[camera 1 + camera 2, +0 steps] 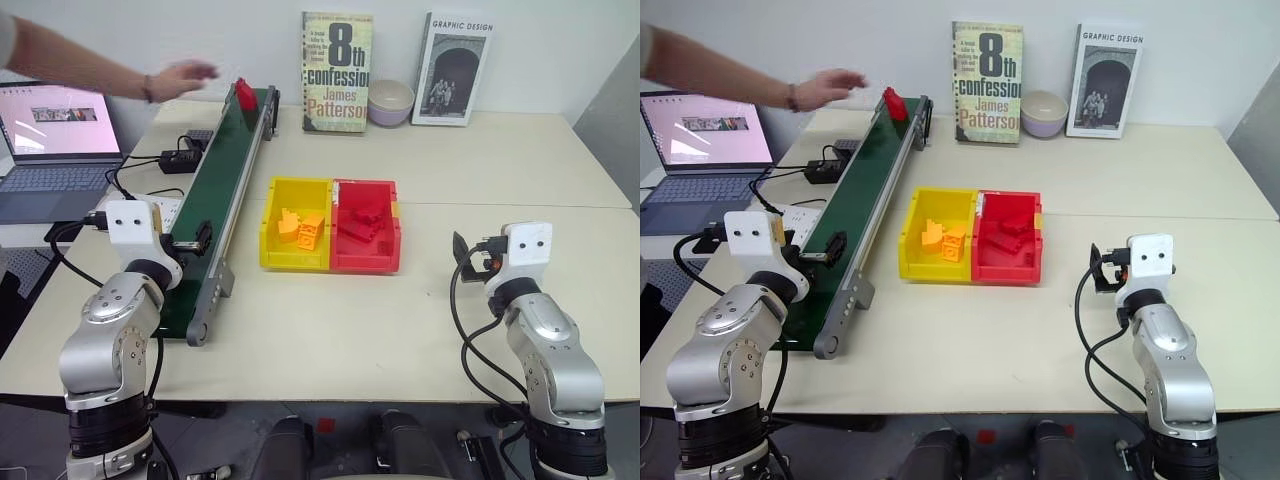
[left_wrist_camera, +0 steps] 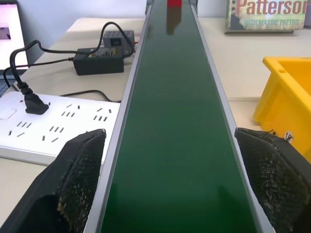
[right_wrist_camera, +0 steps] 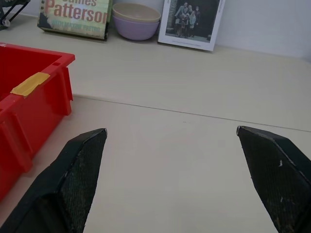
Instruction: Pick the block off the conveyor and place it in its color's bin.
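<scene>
While standing at the far end of the conveyor [image 1: 225, 170], on the dark green belt and close under a person's outstretched hand [image 1: 180, 78], hand and brick apart as far as can be told: the block [image 1: 244, 93], small and bright red. Running from that far end toward the near table [image 1: 480, 160] edge, silver rails on both sides: the long belt. Hovering over the near end of the belt, left gripper [image 2: 175, 187] pointing along it, fingers [image 2: 80, 177] spread wide, one over each rail, holding nothing. Beside the conveyor on the right, well apart from the block: a red bin [image 1: 366, 240] joined to a yellow bin [image 1: 296, 238], the yellow one nearer the belt; several red bricks piled in the red, orange-yellow bricks in the yellow. Further right, over bare table and just past the red bin's outer wall: right gripper [image 3: 172, 182], fingers [image 3: 82, 170] likewise wide apart and empty. Against the back wall: a paperback [image 1: 336, 72], a pale bowl [image 1: 390, 102] and a second book [image 1: 452, 68], upright. Left of the conveyor: an open laptop [image 1: 55, 150], a white power strip [image 2: 53, 128] with a black plug in it, and a black adapter [image 2: 97, 60] with trailing cables.
</scene>
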You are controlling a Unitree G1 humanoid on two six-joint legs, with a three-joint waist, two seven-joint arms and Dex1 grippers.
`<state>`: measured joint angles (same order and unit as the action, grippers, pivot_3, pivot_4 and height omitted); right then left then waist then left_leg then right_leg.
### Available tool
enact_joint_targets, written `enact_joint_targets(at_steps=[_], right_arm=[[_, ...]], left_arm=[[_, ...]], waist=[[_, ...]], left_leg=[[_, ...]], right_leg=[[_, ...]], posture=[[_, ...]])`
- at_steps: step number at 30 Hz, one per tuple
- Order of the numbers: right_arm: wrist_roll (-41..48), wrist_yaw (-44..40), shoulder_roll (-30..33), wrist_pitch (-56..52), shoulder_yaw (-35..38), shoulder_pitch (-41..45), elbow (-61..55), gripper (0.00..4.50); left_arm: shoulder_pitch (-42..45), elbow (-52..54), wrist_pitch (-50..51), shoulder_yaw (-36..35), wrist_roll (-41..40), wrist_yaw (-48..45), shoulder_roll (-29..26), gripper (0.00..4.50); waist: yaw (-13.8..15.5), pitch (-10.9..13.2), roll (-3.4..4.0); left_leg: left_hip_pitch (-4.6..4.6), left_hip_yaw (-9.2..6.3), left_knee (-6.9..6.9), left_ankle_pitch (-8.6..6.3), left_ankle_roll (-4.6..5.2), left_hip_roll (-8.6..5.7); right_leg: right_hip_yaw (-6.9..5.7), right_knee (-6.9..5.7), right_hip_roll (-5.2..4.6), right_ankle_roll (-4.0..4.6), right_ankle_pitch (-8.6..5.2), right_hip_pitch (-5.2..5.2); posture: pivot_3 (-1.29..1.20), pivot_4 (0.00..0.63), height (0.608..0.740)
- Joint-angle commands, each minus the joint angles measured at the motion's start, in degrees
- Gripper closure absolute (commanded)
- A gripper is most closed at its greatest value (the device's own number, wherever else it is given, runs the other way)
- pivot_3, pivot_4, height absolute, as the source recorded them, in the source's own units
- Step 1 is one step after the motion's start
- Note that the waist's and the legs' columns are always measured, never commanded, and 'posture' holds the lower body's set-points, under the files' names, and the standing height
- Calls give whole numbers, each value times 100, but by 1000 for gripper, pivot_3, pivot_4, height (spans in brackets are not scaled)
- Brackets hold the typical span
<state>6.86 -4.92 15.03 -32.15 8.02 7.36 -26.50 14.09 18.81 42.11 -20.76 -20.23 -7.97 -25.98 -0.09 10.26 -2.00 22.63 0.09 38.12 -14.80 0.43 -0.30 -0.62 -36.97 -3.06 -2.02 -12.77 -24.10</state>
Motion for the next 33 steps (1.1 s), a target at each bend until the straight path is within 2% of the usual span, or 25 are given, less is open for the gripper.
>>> enact_joint_targets(at_steps=[1, 11, 20, 22, 27, 33], right_arm=[[-9, -13, 23, 167, 136, 6, -52, 0], [14, -67, 63, 220, 151, 35, 13, 0], [276, -584, 431, 171, 204, 360, 184, 0], [446, -859, 524, 129, 162, 506, 212, 0], [1401, -2391, 1134, -241, -161, 1074, 209, 0], [2392, -3722, 1650, -694, -405, 1817, 306, 0]], left_arm=[[7, 285, 19, -98, 53, 43, -106, 71], [-94, 468, 56, -138, -43, -11, -68, 71], [-179, 602, 76, -159, -54, 32, 6, 71], [-193, 615, 51, -150, -33, 46, 13, 71], [-166, 496, -49, -121, 47, 43, 15, 71], [-24, 277, -141, -7, 56, -14, 47, 71]], waist=[[0, 0, 0], [0, 0, 0], [1, 0, 0], [1, 0, 0], [-10, 0, 0], [-1, 1, 1]], left_leg=[[0, 0, 0, 0, 0, 0], [0, -1, 0, 0, 0, 0], [-1, 1, 0, 0, 0, 0], [0, -1, 0, 0, 0, 1], [-3, 6, 0, 0, 0, -1], [2, -7, -1, 0, 1, 0]], right_leg=[[0, 0, 0, 0, 0, 0], [0, 0, 0, 0, 0, 0], [0, 0, 0, 0, 0, 0], [-1, 0, 0, 0, 0, 0], [-3, 0, 1, 0, 0, 0], [-4, 2, 1, 1, 0, 0]], posture=[[0, 150, 740], [0, 150, 740], [0, 150, 740], [0, 150, 740], [0, 150, 740], [0, 150, 740]])
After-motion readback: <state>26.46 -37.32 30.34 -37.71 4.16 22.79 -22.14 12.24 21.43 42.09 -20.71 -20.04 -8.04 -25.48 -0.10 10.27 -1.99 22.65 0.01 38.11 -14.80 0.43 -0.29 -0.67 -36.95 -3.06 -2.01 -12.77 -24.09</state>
